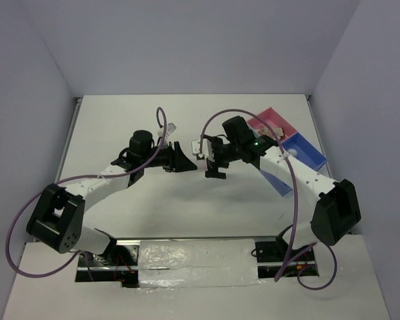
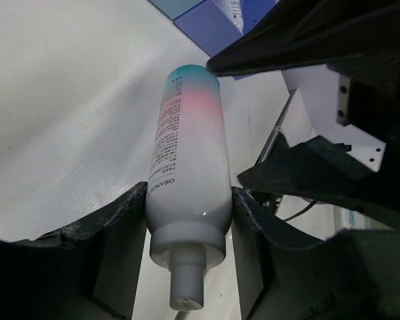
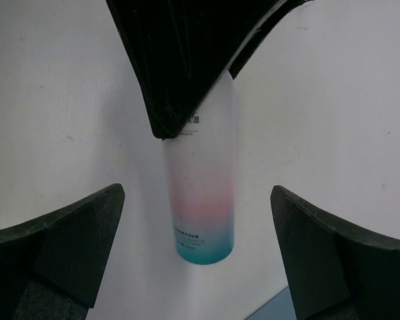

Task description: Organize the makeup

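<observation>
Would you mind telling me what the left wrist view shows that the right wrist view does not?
Only the left wrist view: the white neck of the pink-white tube, both fingers of the left gripper clamped on its white end, and a corner of the blue tray with a white tube in it. Only the right wrist view: the right gripper open, with clear gaps on either side of the teal end. Both: the pink-white tube against the white table.

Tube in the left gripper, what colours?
Tube fades white to pink to teal; best in right wrist view.
</observation>
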`<state>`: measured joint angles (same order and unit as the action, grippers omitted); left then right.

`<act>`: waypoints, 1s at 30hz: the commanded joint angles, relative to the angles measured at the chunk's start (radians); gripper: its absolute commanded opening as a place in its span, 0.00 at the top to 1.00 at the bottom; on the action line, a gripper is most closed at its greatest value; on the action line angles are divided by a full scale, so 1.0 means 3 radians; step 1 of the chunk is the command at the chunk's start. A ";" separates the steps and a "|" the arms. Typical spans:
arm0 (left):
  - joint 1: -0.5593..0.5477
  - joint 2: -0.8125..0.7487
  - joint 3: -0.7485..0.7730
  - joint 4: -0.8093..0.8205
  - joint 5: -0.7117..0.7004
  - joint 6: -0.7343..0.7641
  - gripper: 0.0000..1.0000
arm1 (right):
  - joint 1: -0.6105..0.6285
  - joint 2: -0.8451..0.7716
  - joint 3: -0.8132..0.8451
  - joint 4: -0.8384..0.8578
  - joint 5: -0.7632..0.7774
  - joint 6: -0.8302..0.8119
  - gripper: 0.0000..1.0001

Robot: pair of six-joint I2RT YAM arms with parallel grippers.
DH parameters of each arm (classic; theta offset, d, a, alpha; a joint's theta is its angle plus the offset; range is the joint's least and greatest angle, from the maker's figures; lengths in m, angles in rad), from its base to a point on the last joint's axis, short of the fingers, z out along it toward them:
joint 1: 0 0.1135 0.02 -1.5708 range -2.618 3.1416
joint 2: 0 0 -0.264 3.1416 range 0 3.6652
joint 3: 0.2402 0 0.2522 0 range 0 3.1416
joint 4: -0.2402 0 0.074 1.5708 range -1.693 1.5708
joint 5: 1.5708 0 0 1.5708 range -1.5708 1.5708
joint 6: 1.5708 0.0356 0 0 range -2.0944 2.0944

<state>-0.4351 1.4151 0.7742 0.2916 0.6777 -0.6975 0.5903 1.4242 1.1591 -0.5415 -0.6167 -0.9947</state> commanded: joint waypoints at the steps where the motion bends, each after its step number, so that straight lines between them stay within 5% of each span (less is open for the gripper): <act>1: -0.0027 -0.0166 0.0068 0.0296 0.0083 -0.0104 1.00 | 0.0134 0.0043 0.0084 0.0128 0.0209 -0.0146 0.03; 6: -0.0053 -0.0181 0.0042 0.0352 0.0083 -0.0150 1.00 | 0.0251 0.0130 0.0002 0.0276 0.0419 -0.0080 0.11; 10: -0.0058 -0.0181 0.0053 0.0322 0.0088 -0.0140 1.00 | 0.0277 0.0273 0.0124 0.0235 0.0465 -0.0013 0.39; 17: -0.0058 -0.0207 0.0042 0.0327 0.0134 -0.0140 0.98 | 0.0277 0.0233 0.0048 0.0307 0.0501 0.0002 0.59; 23: -0.0058 -0.0161 0.0048 0.0332 0.0277 -0.0186 0.67 | 0.0267 0.0110 -0.0064 0.0327 0.0455 0.0058 0.65; 25: -0.0058 -0.0191 0.0058 0.0281 0.0242 -0.0175 0.40 | 0.0267 0.0059 -0.0085 0.0307 0.0440 0.0094 0.66; 27: -0.0058 -0.0227 0.0098 0.0078 0.0145 -0.0074 0.26 | 0.0272 0.0003 -0.0131 0.0302 0.0430 0.0115 0.67; 30: -0.0048 -0.0329 0.0201 -0.0194 -0.0014 0.0080 0.21 | 0.0267 -0.0079 -0.0202 0.0276 0.0440 0.0135 0.68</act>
<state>-0.4480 1.3716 0.7773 0.2611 0.6796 -0.7273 0.6678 1.4696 1.1156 -0.4808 -0.4831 -0.9672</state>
